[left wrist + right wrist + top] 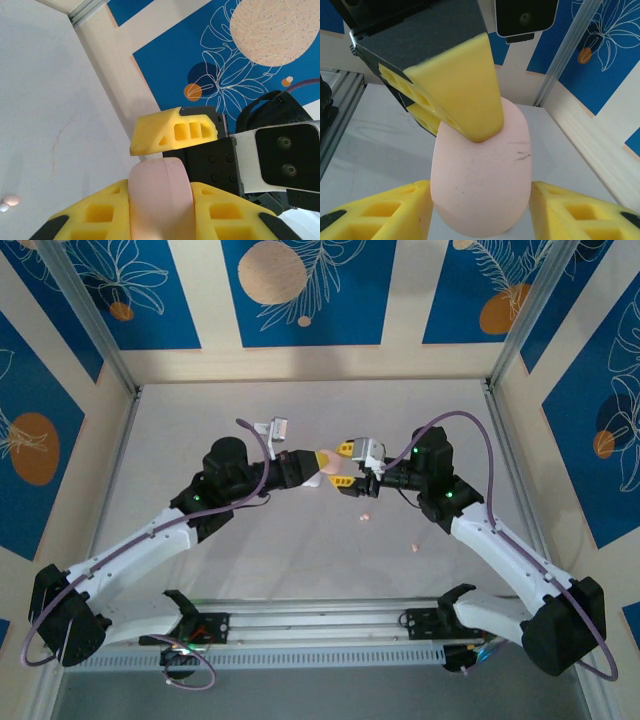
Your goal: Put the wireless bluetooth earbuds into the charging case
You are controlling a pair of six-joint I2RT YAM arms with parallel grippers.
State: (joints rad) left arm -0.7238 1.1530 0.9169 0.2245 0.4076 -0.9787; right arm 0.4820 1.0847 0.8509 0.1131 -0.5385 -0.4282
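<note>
Peach-pink pebble charging case [480, 185] raised above table [300, 570]; 2 tiny earbuds [10, 201], peach and white, lying together there.

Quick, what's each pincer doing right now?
Left pincer: closed on the pink case.
Right pincer: part open around the same case, a finger at each side.

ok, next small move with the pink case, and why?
Probably work the pink case open with the right gripper while the left gripper holds it: it looks closed, and earbuds lie loose on the table.
</note>
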